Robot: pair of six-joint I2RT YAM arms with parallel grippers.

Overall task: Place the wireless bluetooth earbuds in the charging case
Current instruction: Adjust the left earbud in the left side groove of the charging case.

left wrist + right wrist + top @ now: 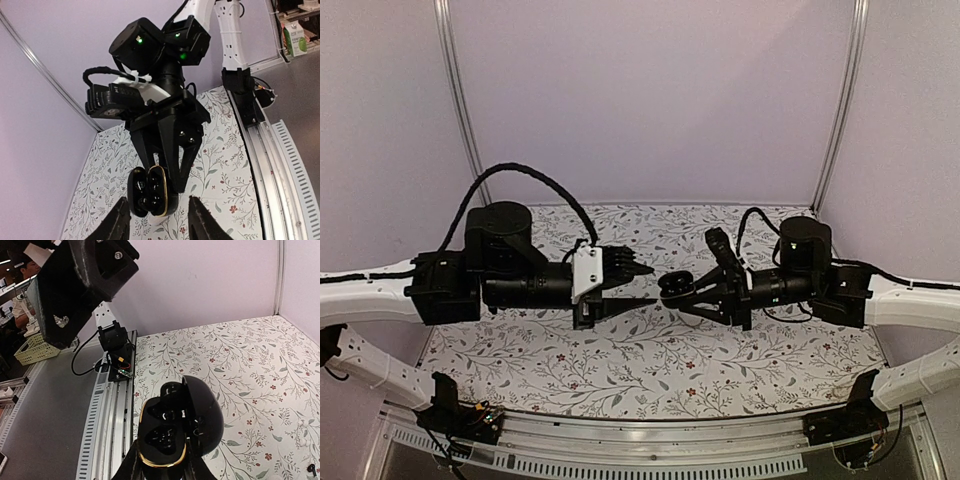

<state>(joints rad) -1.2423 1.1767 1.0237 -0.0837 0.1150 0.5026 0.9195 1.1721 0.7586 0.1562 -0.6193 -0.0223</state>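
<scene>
White links (365, 300), black motor housings (500, 235), braided cable (535, 177), green lights (139, 40), black left end effector (653, 285)

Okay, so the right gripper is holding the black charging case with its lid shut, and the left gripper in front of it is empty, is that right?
Not quite: the lid is open, not shut. The right wrist view shows it swung back from the gold-rimmed half of the charging case. The rest stands: the right gripper holds the case, and the left gripper in front of it is empty.

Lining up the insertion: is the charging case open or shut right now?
Open. The charging case has its lid swung back from the gold-rimmed base, exposing the dark interior; both wrist views show it.
</scene>
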